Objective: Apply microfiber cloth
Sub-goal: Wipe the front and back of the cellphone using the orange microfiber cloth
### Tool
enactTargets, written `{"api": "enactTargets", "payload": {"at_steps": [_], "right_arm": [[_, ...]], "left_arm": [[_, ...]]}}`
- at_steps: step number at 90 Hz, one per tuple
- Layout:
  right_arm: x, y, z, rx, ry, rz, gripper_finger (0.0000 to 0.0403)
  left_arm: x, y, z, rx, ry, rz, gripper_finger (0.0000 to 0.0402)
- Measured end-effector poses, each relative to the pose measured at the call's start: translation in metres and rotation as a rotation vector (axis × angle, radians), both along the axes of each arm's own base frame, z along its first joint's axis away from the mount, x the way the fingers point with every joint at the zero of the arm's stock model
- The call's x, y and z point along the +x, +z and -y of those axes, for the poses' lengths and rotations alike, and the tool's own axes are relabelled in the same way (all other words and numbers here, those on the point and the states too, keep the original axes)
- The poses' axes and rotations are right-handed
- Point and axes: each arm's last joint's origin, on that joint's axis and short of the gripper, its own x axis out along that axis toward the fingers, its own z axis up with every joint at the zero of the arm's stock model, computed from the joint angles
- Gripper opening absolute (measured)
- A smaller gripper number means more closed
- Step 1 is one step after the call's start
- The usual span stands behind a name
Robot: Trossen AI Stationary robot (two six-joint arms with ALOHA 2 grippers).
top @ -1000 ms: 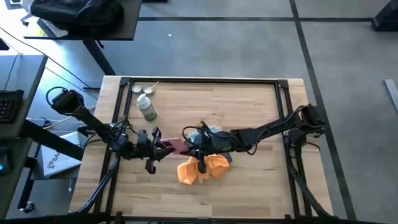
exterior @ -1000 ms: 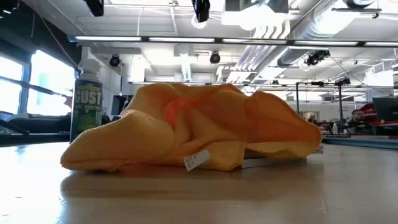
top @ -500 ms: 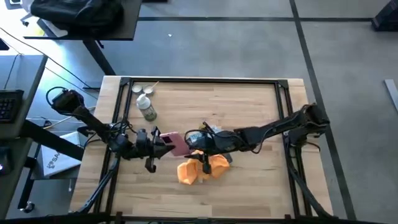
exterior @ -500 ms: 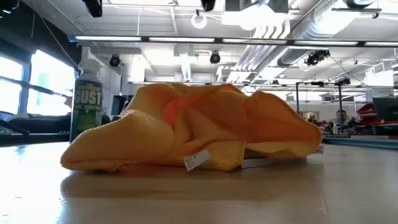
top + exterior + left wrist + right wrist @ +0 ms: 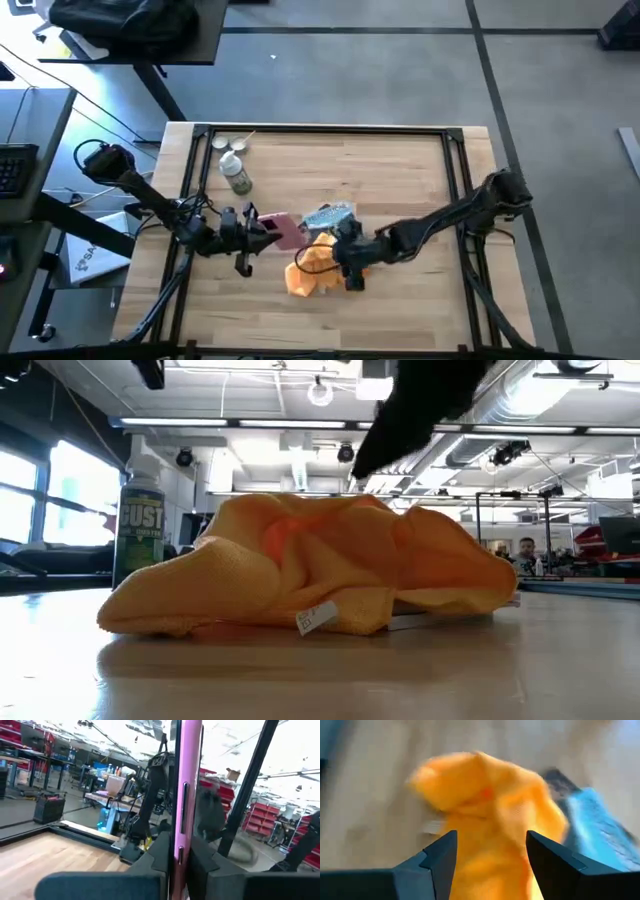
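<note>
The orange-yellow microfiber cloth [image 5: 312,268] lies crumpled on the wooden table near its middle, filling the low view [image 5: 310,575]. My right gripper [image 5: 346,266] hangs open just above it, with one finger on each side of the cloth [image 5: 487,815] in the right wrist view and nothing between them touching. To the cloth's left, my left gripper [image 5: 256,232] is shut on a phone in a pink case [image 5: 286,230]. My left gripper pinches the pink phone's end [image 5: 179,860] between its two fingers [image 5: 161,852], one on each flat face. The fingers come in level from the table's left. The phone [image 5: 186,780] sticks out past them toward the table's right, its side edge with buttons facing the wrist camera.
A blue-grey printed packet [image 5: 328,215] lies just beyond the cloth. A green spray can [image 5: 237,177] lies at the far left beside two small round lids [image 5: 222,143]. The can shows behind the cloth [image 5: 140,525]. Black frame rails [image 5: 320,130] border the table.
My right gripper has drawn away from the phone, toward the table's near edge and a little to the right, and now hangs over the cloth. The pink phone shows uncovered in my left gripper. The cloth has not moved.
</note>
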Motion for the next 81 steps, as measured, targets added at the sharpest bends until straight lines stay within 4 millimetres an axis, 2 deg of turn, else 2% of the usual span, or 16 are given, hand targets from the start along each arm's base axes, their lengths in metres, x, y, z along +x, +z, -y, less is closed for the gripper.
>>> {"api": "enactTargets", "payload": {"at_steps": [10,24,33,47,52,66,73,81], "right_arm": [[0.006,-0.024,-0.002,-0.062,-0.024,-0.029,0.0195],[0.017,-0.046,-0.007,-0.022,-0.006,-0.024,0.0164],[0.018,-0.056,-0.008,-0.023,-0.005,-0.041,0.0124],[0.021,-0.051,-0.009,-0.027,-0.024,-0.008,0.0028],[0.025,-0.044,-0.012,-0.027,-0.007,0.014,0.0010],[0.033,-0.007,-0.029,-0.032,0.064,0.044,0.0007],[0.033,0.021,-0.038,-0.103,0.109,0.022,0.0002],[0.031,0.064,-0.045,-0.244,0.110,0.007,0.0001]], "left_arm": [[-0.002,0.000,0.000,0.019,0.031,-0.011,0.0010],[-0.008,0.004,0.001,0.045,0.073,-0.026,0.0010],[-0.011,0.006,0.001,0.052,0.079,-0.040,0.0010],[-0.011,0.003,0.002,0.013,0.049,-0.056,0.0010],[-0.011,0.004,0.002,-0.015,0.014,-0.043,0.0010],[-0.011,0.004,0.002,-0.148,-0.011,-0.024,0.0010],[-0.010,0.001,0.002,-0.201,-0.016,-0.039,0.0010],[-0.008,-0.005,0.000,-0.235,-0.010,-0.080,0.0010]]}}
